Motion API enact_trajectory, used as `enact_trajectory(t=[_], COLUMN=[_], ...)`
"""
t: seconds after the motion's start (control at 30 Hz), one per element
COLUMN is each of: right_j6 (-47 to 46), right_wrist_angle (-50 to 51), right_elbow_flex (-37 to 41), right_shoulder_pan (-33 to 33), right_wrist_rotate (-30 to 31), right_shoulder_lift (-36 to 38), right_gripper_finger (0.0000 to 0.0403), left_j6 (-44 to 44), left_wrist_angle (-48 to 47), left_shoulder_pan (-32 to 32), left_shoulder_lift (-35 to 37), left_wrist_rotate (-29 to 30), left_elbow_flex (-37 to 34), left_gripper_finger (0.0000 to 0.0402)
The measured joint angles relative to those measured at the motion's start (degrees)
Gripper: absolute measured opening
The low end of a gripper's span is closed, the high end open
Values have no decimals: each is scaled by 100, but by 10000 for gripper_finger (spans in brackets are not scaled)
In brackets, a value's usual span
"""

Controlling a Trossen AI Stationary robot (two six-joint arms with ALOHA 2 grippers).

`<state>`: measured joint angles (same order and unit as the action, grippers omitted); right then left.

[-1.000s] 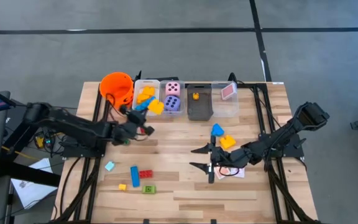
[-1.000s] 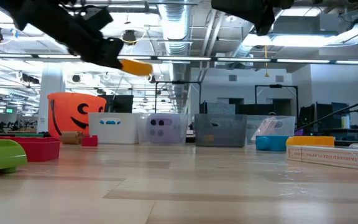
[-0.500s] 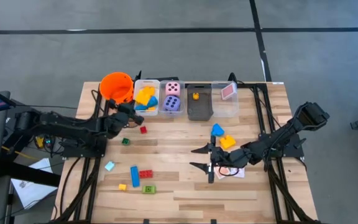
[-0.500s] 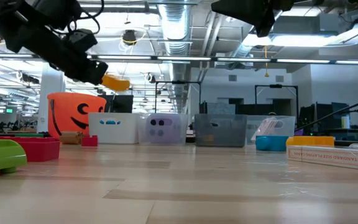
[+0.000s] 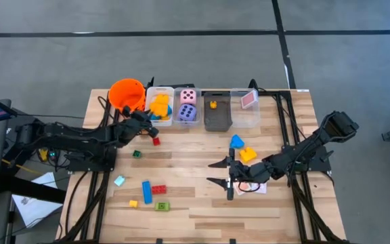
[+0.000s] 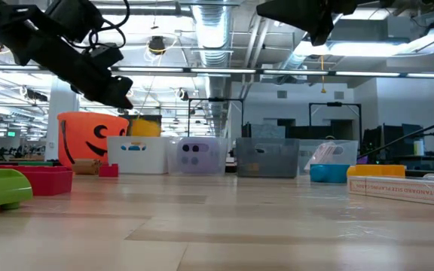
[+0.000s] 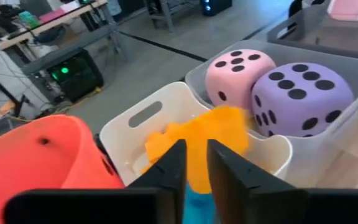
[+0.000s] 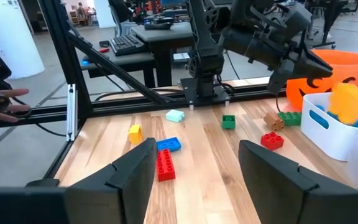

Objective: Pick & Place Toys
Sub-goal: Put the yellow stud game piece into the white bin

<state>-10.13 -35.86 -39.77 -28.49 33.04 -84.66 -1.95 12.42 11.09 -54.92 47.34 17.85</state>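
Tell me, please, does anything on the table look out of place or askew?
Yes: the pink card stands tilted in its clear bin rather than flat. Loose blocks lie scattered on the table, but nothing looks spilled or damaged.

The left gripper (image 5: pixel 143 116) hangs raised, fingers a narrow slit apart. The right gripper (image 5: pixel 220 173) hovers high, fingers spread wide.

Floor (image 5: pixel 181 61): grey concrete crossed by dark lines.
Counter (image 5: pixel 202 203): pale wood planks on a black frame.
Ceiling (image 6: pixel 224 30): exposed ducts and bright strip lights.
Far room: desks (image 8: pixel 160 25) with a keyboard, beyond the right fingers.
Wall (image 6: pixel 413 105): white, windowed partitions below.
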Motion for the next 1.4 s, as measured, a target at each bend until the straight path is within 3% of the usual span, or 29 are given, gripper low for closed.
enact_trajectory(t=[0.2, 0.47, 0.57, 0.67, 0.73, 0.87, 1.0, 1.17, 1.4], right_j6=[0, -86, -45, 272, 447, 171, -800, -2045, -3216], right_wrist_angle=[-8, 347, 404, 468, 701, 1664, 3003, 5017, 7896], right_elbow_flex=[0, 0, -2, -1, 0, -1, -4, -2, 123], right_shoulder_pan=[0, 5, 11, -45, -166, -492, -841, -1112, -1156], right_wrist_rotate=[0, -1, 145, 767, 1416, 2633, 3195, 3053, 1506], right_shoulder_lift=[0, 0, 0, 1, 82, 552, 1383, 2689, 4252], right_gripper_finger=[224, 224, 224, 224, 224, 224, 224, 224, 224], left_j6=[-56, -1403, -1438, -1202, -1164, -1154, -1152, -1185, -1185], left_wrist_angle=[5, 602, 1014, 1409, 1673, 1928, 1942, 1944, 2046], left_shoulder_pan=[-2, -2, -2, -30, -84, -238, -297, -297, -295], left_shoulder_lift=[2, 2, 2, 2, 2, 2, 2, 2, 2], left_wrist_rotate=[-132, -209, -1198, -2652, -3291, -3579, -3581, -3581, -3581], left_elbow_flex=[0, 0, 2, 2, 2, 2, 2, 2, 2], left_gripper_finger=[115, 157, 159, 158, 157, 157, 157, 157, 155])
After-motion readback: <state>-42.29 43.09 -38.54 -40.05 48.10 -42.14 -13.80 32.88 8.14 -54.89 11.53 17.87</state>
